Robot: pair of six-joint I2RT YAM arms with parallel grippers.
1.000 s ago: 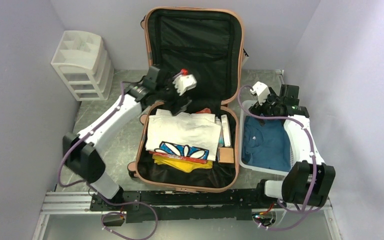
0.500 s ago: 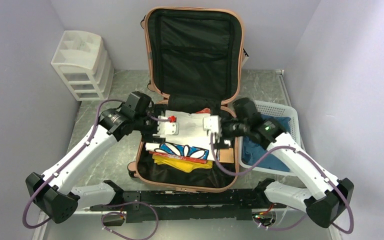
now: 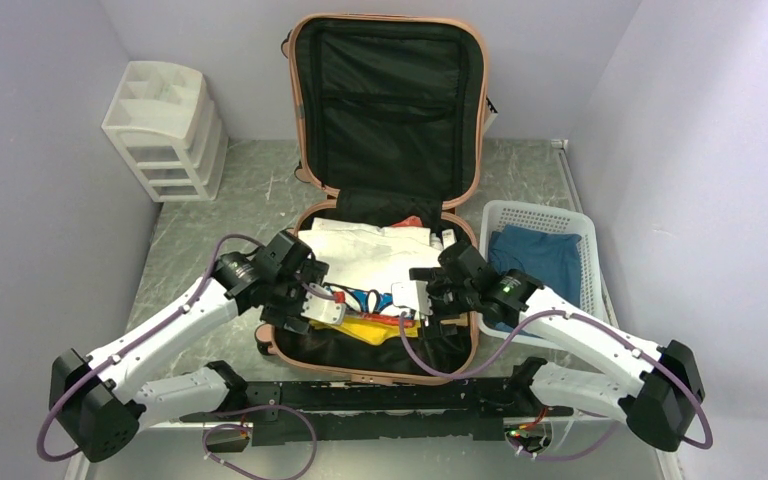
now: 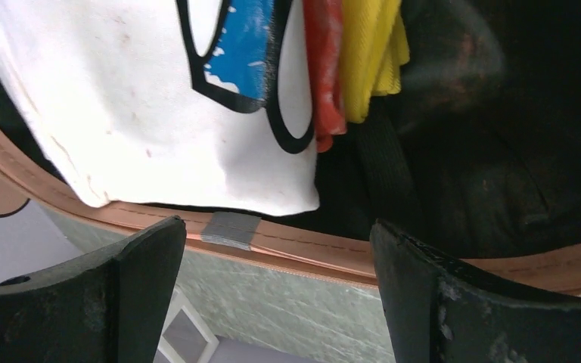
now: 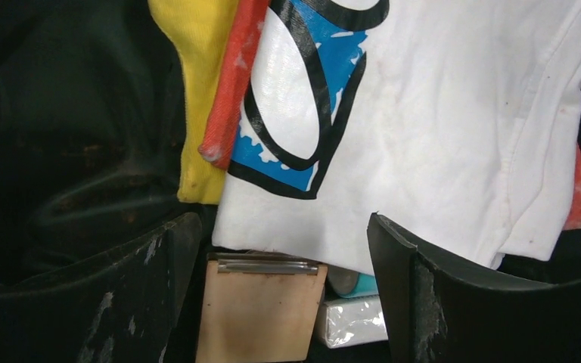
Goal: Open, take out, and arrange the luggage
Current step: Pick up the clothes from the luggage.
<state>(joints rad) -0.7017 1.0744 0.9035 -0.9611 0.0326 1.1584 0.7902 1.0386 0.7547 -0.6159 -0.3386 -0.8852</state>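
Note:
The luggage (image 3: pixel 392 100) is a salmon-pink suitcase lying open, its black-lined lid upright at the back. Its base holds a folded white T-shirt (image 3: pixel 370 255) with a blue and black print, over a red garment (image 4: pixel 325 68) and a yellow one (image 3: pixel 375 328). My left gripper (image 3: pixel 330 310) hovers open over the shirt's near left corner, and its wrist view shows the pink rim (image 4: pixel 333 249) between the fingers. My right gripper (image 3: pixel 403 300) hangs open at the shirt's near right edge. Below it lie a small wooden box (image 5: pixel 261 314) and a white wrapped pack (image 5: pixel 352 321).
A white basket (image 3: pixel 535 212) holding a blue garment (image 3: pixel 530 255) stands right of the suitcase. A white drawer unit (image 3: pixel 165 130) stands at the back left on the grey-green table (image 3: pixel 220 200). Lilac walls close in on both sides.
Both arms have come down and towards the near edge over the suitcase base. The right arm swung in from the basket, the left from the back of the case. Nothing was picked up.

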